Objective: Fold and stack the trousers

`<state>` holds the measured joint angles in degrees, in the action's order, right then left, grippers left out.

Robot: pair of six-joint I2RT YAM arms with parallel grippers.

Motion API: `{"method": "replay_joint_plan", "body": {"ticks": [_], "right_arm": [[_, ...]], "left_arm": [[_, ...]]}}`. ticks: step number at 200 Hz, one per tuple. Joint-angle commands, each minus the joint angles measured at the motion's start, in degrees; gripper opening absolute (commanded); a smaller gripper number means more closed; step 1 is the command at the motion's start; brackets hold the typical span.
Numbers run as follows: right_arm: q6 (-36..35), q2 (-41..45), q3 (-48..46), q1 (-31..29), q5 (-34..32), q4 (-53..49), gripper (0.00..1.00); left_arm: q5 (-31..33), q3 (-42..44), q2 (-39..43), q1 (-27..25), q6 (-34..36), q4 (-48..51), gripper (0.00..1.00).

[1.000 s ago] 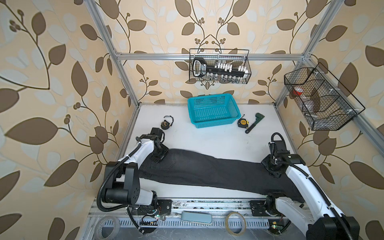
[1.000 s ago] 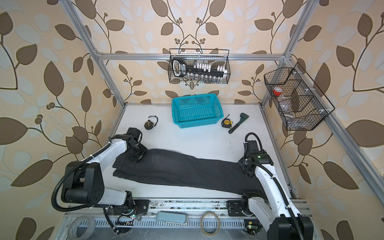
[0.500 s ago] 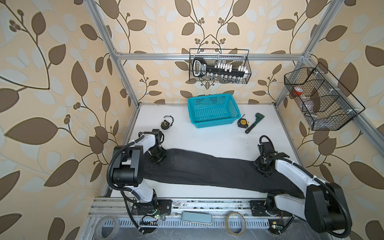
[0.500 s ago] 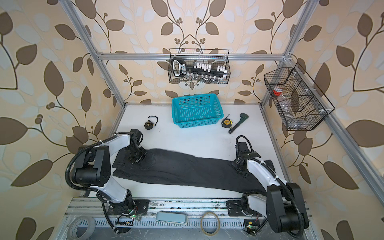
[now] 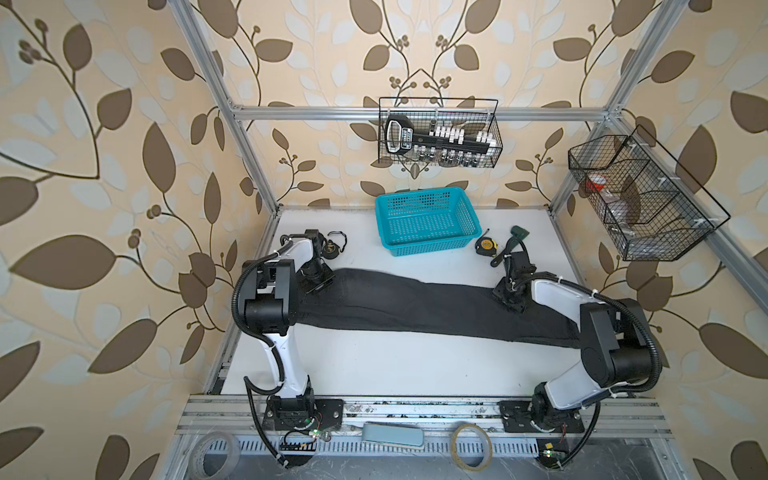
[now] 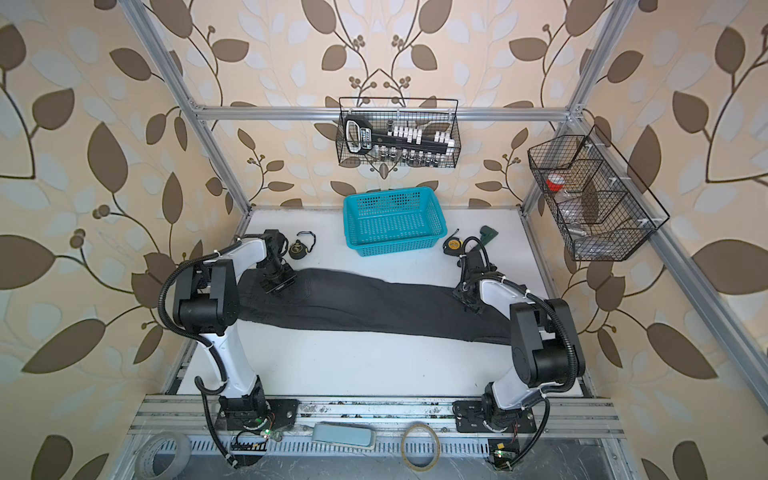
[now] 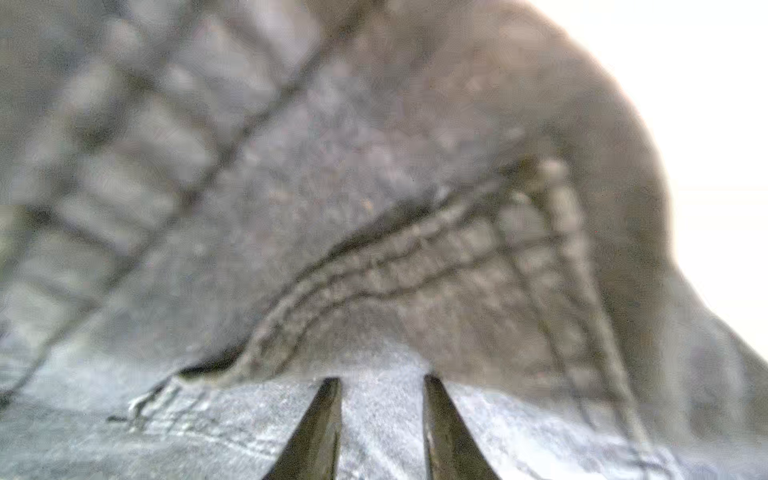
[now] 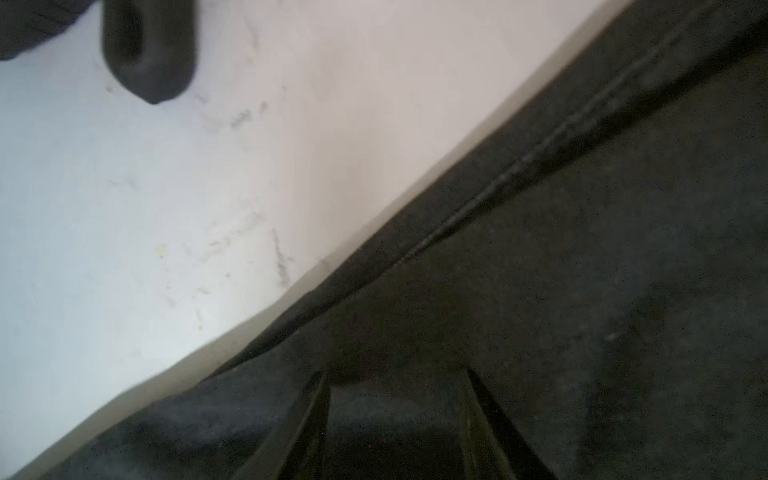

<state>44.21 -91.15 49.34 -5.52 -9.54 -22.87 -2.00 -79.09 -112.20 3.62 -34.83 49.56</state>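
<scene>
Whole trousers (image 5: pixel 415 307) in top views, wrist views alone show left fingers (image 7: pixel 320 428), right fingers (image 8: pixel 309 424) parted, grip unclear

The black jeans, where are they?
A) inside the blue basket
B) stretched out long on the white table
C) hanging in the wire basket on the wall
B: the black jeans lie stretched across the white table, outside the teal basket.
</scene>
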Motion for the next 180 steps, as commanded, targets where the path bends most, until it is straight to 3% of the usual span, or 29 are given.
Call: {"method": "replay_joint_plan", "body": {"ticks": [1, 43, 81, 128, 180], "right_arm": [[-10.7, 1.6, 2.7, -0.9, 2.5, 1.4, 0.52], [-31.6, 13.0, -0.1, -7.3, 11.6, 1.7, 0.53], [-46.3, 19.4, -3.5, -22.8, 12.0, 4.1, 0.53], [-56.0, 7.4, 3.3, -38.6, 8.8, 7.7, 0.54], [-62.2, -5.6, 11.3, -43.2, 8.2, 10.4, 0.53]], "left_arm": [[1.3, -4.2, 0.7, 0.8, 2.1, 2.0, 0.4], [-1.5, -2.9, 7.8, 2.1, -0.2, 9.5, 0.5], [-7.1, 6.7, 15.8, 8.8, -3.6, 9.6, 0.6], [-5.5, 7.8, 15.9, 16.4, -5.0, 7.0, 0.64], [-5.4, 6.9, 11.3, 18.2, -9.6, 1.3, 0.64]]}}
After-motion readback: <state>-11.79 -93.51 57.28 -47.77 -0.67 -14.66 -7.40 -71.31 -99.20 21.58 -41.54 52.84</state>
